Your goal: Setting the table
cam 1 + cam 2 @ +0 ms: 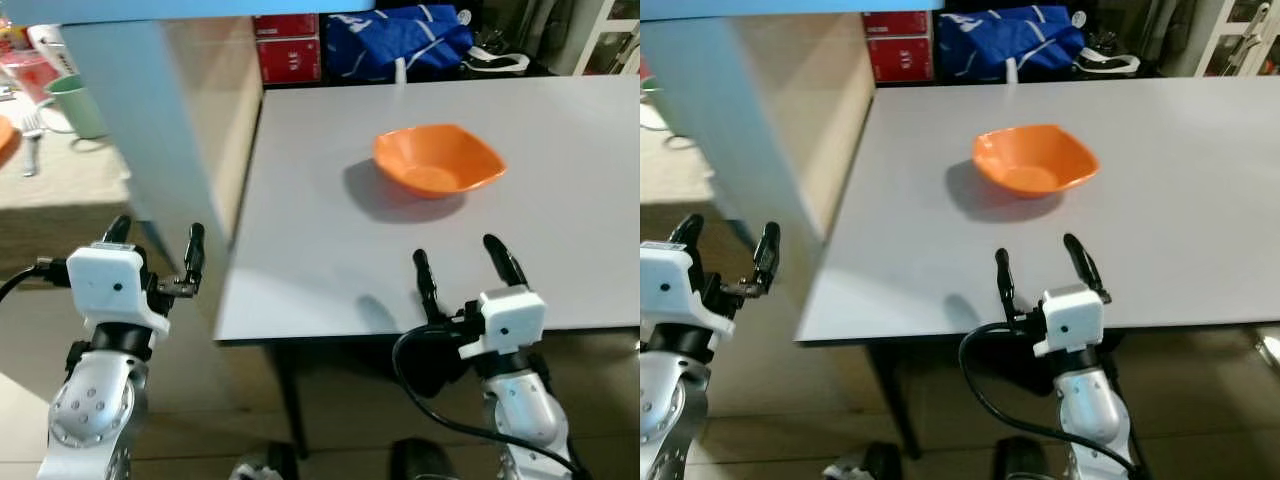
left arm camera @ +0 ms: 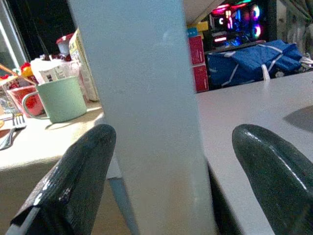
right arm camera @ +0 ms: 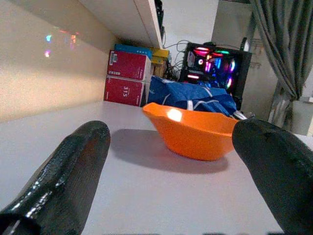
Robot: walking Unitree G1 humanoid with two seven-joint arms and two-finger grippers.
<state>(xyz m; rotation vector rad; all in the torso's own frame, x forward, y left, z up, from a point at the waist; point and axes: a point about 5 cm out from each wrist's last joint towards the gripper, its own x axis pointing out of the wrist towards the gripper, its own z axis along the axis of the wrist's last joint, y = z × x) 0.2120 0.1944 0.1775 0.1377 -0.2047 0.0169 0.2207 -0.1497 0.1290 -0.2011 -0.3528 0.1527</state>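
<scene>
An orange bowl (image 1: 438, 158) with softly squared corners sits upright and empty on the grey tabletop (image 1: 560, 230), toward its far middle. On the lower wooden surface at far left stand a pale green mug (image 1: 78, 104), upright, and a fork (image 1: 30, 140) lying flat beside it.

Bright even light, soft shadow left of bowl (image 1: 438, 159), wrist-view fingers (image 3: 73, 176) sharp
</scene>
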